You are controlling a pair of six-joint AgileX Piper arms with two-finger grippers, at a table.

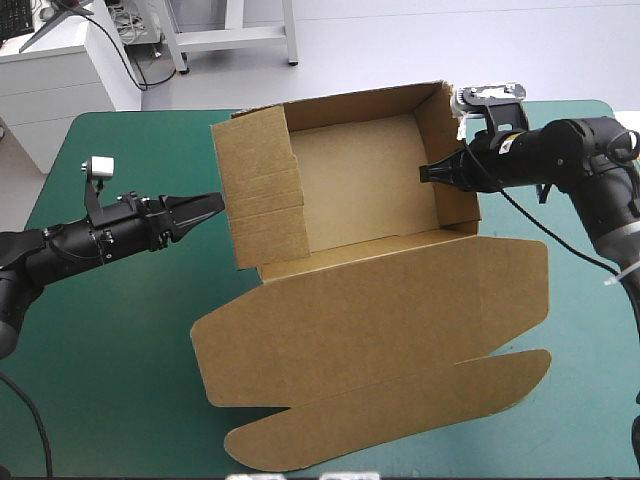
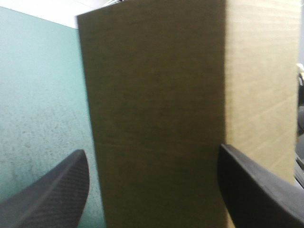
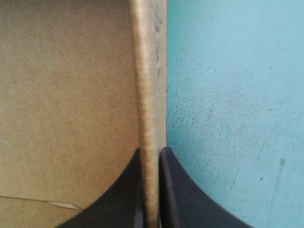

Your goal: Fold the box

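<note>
The box (image 1: pixel 360 190) sits mid-desk, a little toward the far side. It is an open tray with its walls up, and its lid (image 1: pixel 370 320) lies flat toward the near edge, the curved tuck flap almost at the rim of the desk (image 1: pixel 110 350).

From where I stand, the step in hand looks like finishing the side walls. The right gripper (image 1: pixel 432 172) has its black fingers clenched on the top edge of the right wall (image 1: pixel 455 185), one inside the tray and one outside. That looks to me like bracing it upright.

The left gripper (image 1: pixel 212 204) hangs just beside the left wall (image 1: pixel 262 190) with its fingers released and spread, the brown panel filling the space ahead of them. I cannot tell whether they touch it. That wall is a wide creased flap, and it appears raised but not tucked.

The next move probably calls for the left arm to press or roll that flap over into the tray while the right side holds steady.

Nothing else lies on the teal-green cover. The likeliest trouble is the light tray sliding right under a sideways push.
</note>
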